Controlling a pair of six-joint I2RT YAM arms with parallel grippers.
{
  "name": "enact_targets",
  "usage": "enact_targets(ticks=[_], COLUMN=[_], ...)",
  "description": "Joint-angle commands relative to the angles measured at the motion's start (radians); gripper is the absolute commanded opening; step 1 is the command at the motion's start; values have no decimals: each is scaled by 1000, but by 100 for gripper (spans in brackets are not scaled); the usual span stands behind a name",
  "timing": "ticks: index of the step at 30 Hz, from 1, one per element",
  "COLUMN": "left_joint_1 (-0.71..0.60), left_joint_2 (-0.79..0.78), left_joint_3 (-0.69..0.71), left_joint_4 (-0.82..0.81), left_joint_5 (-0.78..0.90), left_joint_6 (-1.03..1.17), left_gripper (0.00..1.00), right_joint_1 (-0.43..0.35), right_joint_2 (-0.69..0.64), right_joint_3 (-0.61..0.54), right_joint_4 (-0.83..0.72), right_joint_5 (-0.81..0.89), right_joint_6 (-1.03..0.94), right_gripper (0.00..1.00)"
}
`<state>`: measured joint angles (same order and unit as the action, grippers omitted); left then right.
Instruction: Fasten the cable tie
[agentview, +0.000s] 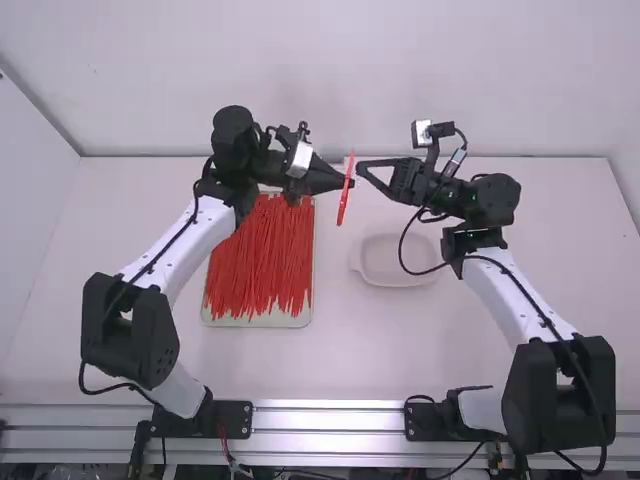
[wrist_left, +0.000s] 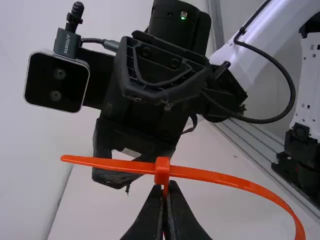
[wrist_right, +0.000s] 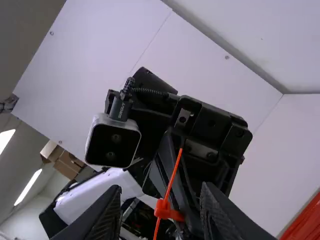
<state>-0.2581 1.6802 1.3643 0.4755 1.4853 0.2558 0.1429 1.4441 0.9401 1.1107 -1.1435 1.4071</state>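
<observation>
A single red cable tie (agentview: 345, 190) hangs in the air above the table's back middle. My left gripper (agentview: 338, 182) is shut on it, and in the left wrist view the fingers (wrist_left: 162, 212) pinch just under the tie's square head (wrist_left: 162, 170), the strap (wrist_left: 225, 179) curving off to one side. My right gripper (agentview: 362, 171) faces it from the right, open, a short way off. In the right wrist view its two spread fingers (wrist_right: 107, 212) flank the tie (wrist_right: 172, 172) without touching it.
A flat tray (agentview: 255, 322) heaped with dozens of red cable ties (agentview: 262, 255) lies left of the middle under the left arm. A shallow clear dish (agentview: 398, 262) sits to its right, below the right gripper. The front of the table is bare.
</observation>
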Motion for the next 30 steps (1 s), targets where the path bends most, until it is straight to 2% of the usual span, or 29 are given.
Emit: enact_targets(ticks=[1,13,16,21,30], left_joint_1=[-5,-43,-43,-43,-43], left_joint_2=[-14,-14,-14,-14,-14], left_joint_3=[22,22,22,22,22], left_joint_4=[3,3,3,-1,-8], left_joint_5=[18,-32,-35,-35,-34], left_joint_6=[3,3,3,3,0], left_gripper=[2,2,2,2,2], right_joint_1=[2,2,2,2,4], right_joint_2=[7,7,7,7,7], right_joint_3=[-5,-5,-5,-5,-5], right_joint_4=[8,8,8,8,8], right_joint_5=[21,21,14,18,18], right_joint_6=[3,2,2,3,-1], right_gripper=[43,42,39,28,28])
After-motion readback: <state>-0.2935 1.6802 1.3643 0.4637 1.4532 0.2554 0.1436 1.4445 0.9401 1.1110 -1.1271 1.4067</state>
